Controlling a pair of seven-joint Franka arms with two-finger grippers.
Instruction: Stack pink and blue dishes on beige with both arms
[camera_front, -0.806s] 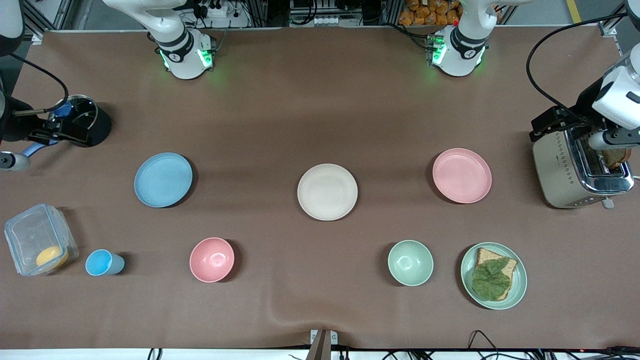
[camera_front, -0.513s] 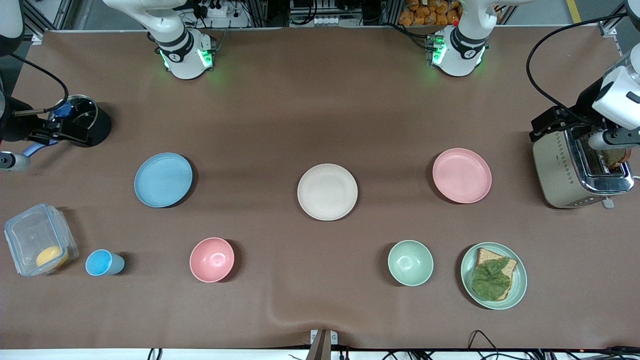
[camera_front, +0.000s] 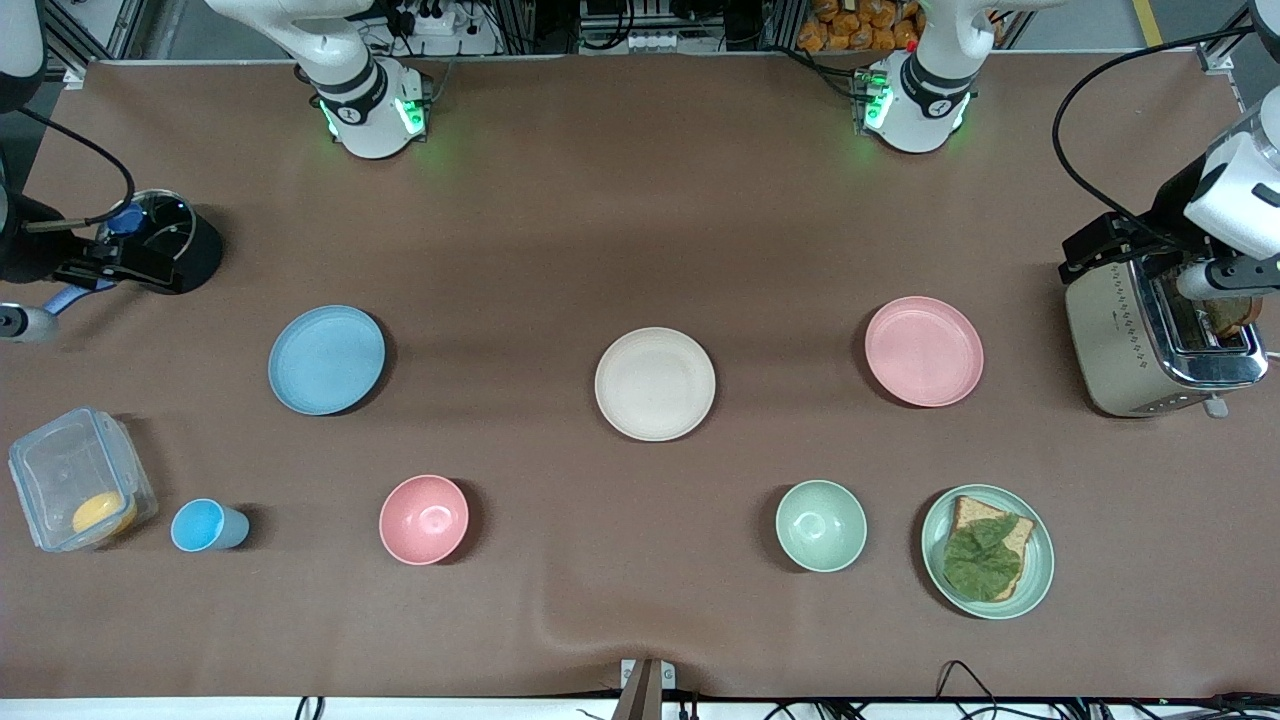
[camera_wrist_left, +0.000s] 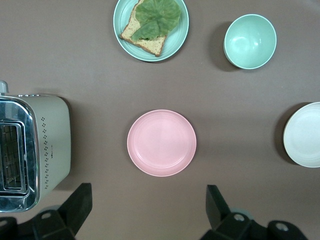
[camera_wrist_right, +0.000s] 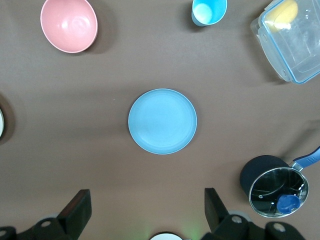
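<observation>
Beige plate: table centre, bare, the stacking base. Blue plate toward the right arm's end, pink plate toward the left arm's; each apart, untouched. Right gripper wide over blue, left gripper wide over pink, ready to descend

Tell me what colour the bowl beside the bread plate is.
Pale green bowl; the left wrist view shows it best, beside the bread plate.
</observation>
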